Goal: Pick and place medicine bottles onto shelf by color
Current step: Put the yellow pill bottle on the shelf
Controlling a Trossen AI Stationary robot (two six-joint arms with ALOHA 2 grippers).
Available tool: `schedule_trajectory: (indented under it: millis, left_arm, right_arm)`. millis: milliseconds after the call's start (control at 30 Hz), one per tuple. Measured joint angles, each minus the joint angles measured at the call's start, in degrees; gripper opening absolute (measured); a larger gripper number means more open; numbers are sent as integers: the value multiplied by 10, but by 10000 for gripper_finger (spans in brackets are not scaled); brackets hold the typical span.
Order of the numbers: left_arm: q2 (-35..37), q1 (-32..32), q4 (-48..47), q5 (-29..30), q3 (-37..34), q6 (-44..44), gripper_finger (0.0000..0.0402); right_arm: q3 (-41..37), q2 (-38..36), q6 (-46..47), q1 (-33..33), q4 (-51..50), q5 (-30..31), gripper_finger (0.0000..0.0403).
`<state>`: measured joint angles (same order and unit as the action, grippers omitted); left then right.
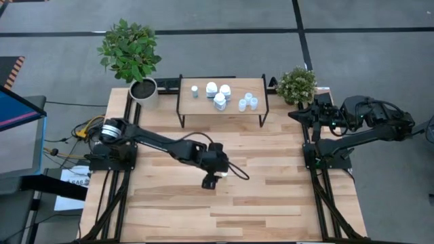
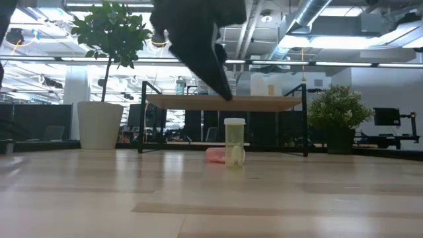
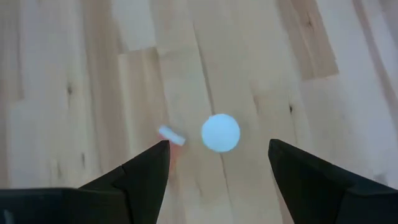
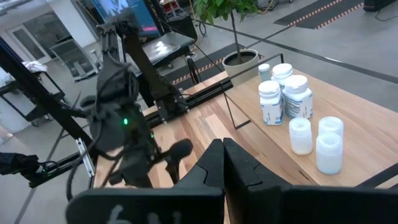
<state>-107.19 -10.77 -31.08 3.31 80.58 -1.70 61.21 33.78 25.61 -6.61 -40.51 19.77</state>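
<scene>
Directly beneath my left claw (image 3: pixel 217 167), out on the bare wooden plank surface (image 1: pixel 271 196): a small greenish-tinted bottle with a pale cap (image 2: pixel 234 141), standing upright. Long axis vertical; from the left wrist view I look straight down on its round cap (image 3: pixel 221 132). Fingers spread wide, one to each side of the cap, nothing between them yet and no contact that I can see. The bottle sits roughly dead centre in the gap.

Just beside the bottle, touching or nearly so: a small pinkish bottle lying on its side (image 2: pixel 215 155), its pale cap end (image 3: pixel 171 135) close to one fingertip. Long axis horizontal. Risk as I read it: that finger could nudge it on the way down.

Low light-wood shelf on thin black legs (image 1: pixel 252 116) stands well apart, toward the far edge of the surface. On it: three larger white bottles with bluish labels (image 1: pixel 219 93) clustered mid-board, three small pale-blue bottles (image 1: pixel 248 102) beside them, one small bottle (image 1: pixel 194 91) alone toward the other end.

Right claw (image 4: pixel 222 163) pressed together, empty, parked at the right side of the surface near the small potted plant (image 1: pixel 296 85). Left arm is plainly nearer; this pick is mine. Approach: straight down, close across the body below the cap.
</scene>
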Motion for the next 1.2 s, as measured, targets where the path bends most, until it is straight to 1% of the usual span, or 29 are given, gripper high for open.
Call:
schedule_trajectory:
  millis: [200, 433, 533, 667, 767, 933, 1133, 1200]
  left_arm:
    - [-39, -12, 8, 2, 7, -61, 261]
    - [-46, -17, 18, 48, 7, -61, 261]
    - [-46, -15, 26, 46, 8, -61, 261]
    - [-69, -16, 19, 40, 6, -61, 261]
    - [-79, -17, 40, 34, 7, -53, 261]
    - [-81, -17, 64, 47, 7, -44, 261]
    - [-81, -18, 56, 45, 7, -56, 260]
    - [-81, -18, 54, 45, 7, -55, 254]
  right_arm:
    - [0, 0, 0, 0, -6, 0, 13]
    - [0, 0, 0, 0, -23, 0, 13]
    - [0, 0, 0, 0, -27, 0, 13]
    - [0, 0, 0, 0, -28, 0, 13]
    - [0, 0, 0, 0, -28, -1, 13]
    - [0, 0, 29, 0, -42, -2, 13]
    - [0, 0, 48, 0, -59, -2, 13]
    - [0, 0, 48, 0, -58, -2, 13]
